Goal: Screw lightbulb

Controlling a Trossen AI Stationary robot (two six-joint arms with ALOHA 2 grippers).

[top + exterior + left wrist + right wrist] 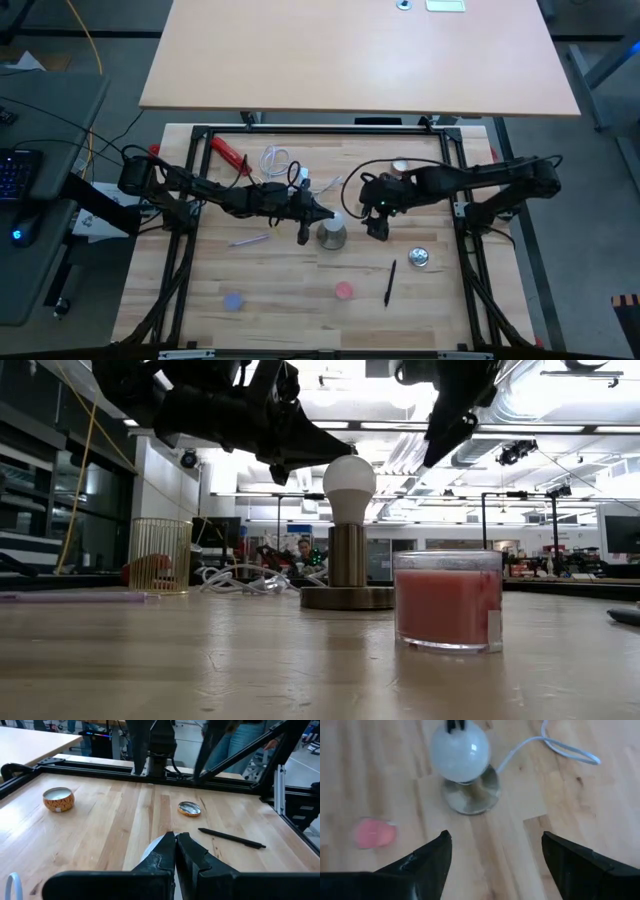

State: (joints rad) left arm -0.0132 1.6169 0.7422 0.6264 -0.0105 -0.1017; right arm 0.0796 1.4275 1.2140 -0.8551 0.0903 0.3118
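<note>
My left fingers (175,851) are pinched together with their tips at the top of the lightbulb (348,488), which already stands upright in the brass socket stand (347,572) on the surface (290,290). Just beyond it my right fingers (495,857) hover spread wide, holding nothing. I judge the bulb seated, with perhaps only final tightening left.

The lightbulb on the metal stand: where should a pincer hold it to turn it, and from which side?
Grip the lightbulb at the widest part of its round globe, from above. It stands upright in the socket stand, whose collar hides its screw base.
</note>
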